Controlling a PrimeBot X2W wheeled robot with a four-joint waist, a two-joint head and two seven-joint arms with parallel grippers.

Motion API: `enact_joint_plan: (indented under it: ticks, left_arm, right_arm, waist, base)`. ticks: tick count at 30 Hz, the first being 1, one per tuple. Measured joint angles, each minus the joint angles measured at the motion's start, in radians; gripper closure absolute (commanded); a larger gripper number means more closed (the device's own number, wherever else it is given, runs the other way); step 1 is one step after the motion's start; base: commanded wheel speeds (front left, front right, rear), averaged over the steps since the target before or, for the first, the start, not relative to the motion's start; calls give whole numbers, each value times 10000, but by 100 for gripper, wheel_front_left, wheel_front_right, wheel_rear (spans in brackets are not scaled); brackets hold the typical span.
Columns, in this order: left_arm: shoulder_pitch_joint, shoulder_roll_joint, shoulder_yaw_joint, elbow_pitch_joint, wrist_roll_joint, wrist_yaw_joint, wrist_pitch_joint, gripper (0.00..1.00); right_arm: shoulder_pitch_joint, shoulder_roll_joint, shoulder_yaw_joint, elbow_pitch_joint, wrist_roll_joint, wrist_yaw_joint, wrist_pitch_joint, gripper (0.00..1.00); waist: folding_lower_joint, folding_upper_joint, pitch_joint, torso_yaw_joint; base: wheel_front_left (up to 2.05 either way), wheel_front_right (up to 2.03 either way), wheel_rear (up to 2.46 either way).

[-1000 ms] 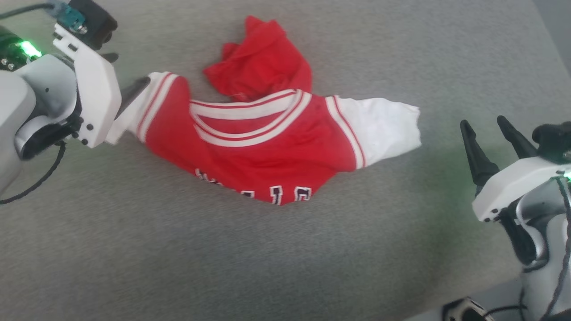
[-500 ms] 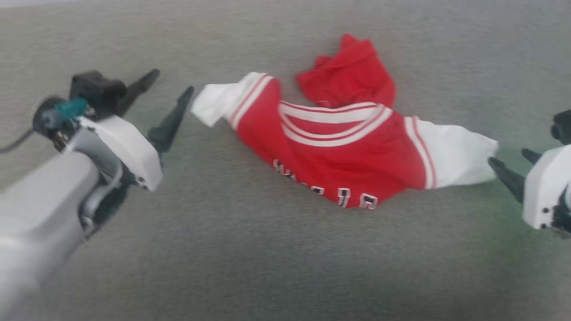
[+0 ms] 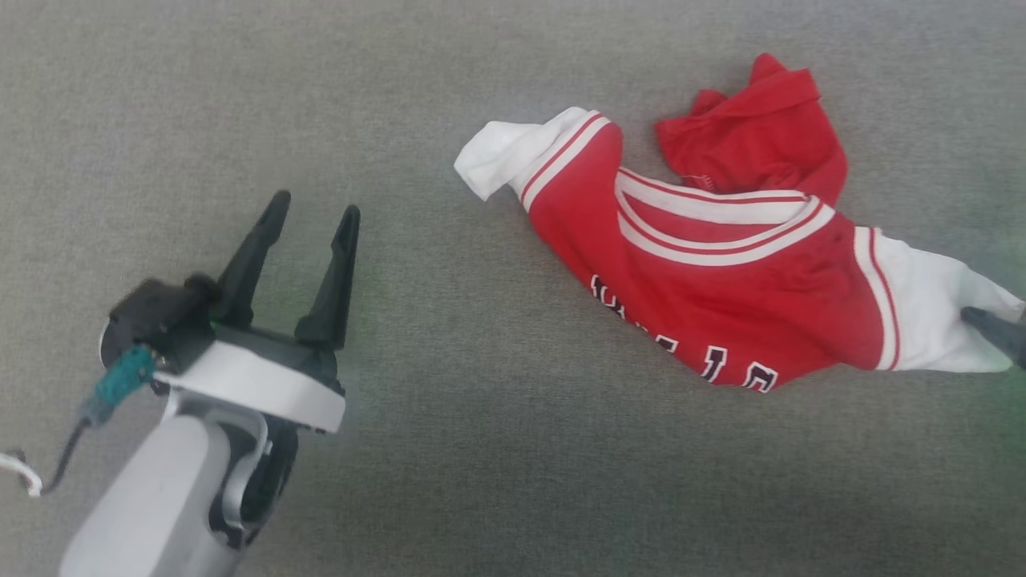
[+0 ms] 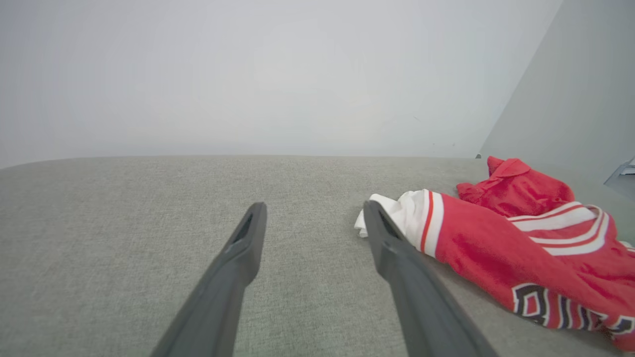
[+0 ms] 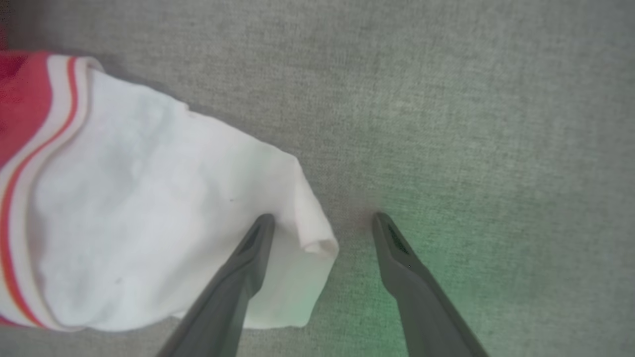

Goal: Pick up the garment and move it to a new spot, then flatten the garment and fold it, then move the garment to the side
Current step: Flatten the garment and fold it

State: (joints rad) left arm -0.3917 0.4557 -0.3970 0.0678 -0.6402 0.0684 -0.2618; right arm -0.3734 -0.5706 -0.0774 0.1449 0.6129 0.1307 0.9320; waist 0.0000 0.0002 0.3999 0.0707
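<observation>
The garment [image 3: 721,272] is a red jersey with white sleeves, striped trim and black-and-white lettering. It lies crumpled on the grey surface at the right of the head view, with a red flap bunched at its far side. My left gripper [image 3: 314,208] is open and empty, well to the left of the near white sleeve [image 4: 397,213]. Looking along its fingers, the left gripper [image 4: 313,208] has bare surface ahead of it. My right gripper [image 5: 323,218] is open over the end of the other white sleeve [image 5: 149,213]. One of its fingertips [image 3: 992,327] shows at the sleeve's end.
The grey fabric surface [image 3: 481,449] stretches wide to the left of the garment and in front of it. A pale wall [image 4: 248,74] rises behind the surface's far edge, with a corner [image 4: 521,99] at the right.
The head camera has swung left, so the garment now sits further right in the picture. My left gripper has drawn back from the near white sleeve. The right gripper now sits at the other sleeve's end.
</observation>
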Motion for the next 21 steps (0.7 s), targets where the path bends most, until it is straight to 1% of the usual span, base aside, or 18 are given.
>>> enact_joint_plan:
  ticks: [2,3,4,5,7,10,12,16,21]
  left_arm:
    - [423,-443,556,-100,389,-257,0,0]
    - [587,-665,825,-144,491,-407,2,0]
    - [720,-872,1114,-176,591,-568,2,0]
    - [809,-1072,1367,-199,721,-727,0,0]
    - [984,-1333,1787,-230,995,-1024,0,0]
    - [1167,-1651,2391,-324,1300,-1340,0,0]
    - [1262,-1791,2698,-378,1482,-1513,-2,0]
    - [1423,-1973,3099,-464,1749,-1714,-2,0]
    - [1443,-2178,3267,-495,2021,-1877,-2,0]
  right_arm:
    - [-105,0,-65,109,-71,0,159,0]
    - [-138,12,-67,127,-90,0,226,46]
    - [-186,36,-71,151,-100,0,274,71]
    - [-217,73,-96,188,-117,-2,288,100]
    - [-339,151,-205,249,-236,-2,155,100]
    - [-514,178,-414,337,-522,13,-337,100]
    - [-680,109,-788,531,-752,10,-757,100]
    - [-945,-230,-1659,884,-1243,8,-1567,100]
    - [-1333,-472,-3022,1471,-2008,8,-2491,100]
  waist:
    - [0,0,102,101]
    - [0,0,144,140]
    - [0,0,185,173]
    - [0,0,214,196]
    - [0,0,253,204]
    - [0,0,315,172]
    - [0,0,357,122]
    - [0,0,467,29]
    - [0,0,634,12]
  base:
    - [0,0,0]
    - [0,0,0]
    - [0,0,0]
    - [0,0,0]
    - [0,0,0]
    - [0,0,0]
    - [0,0,0]
    - [0,0,0]
    - [0,0,0]
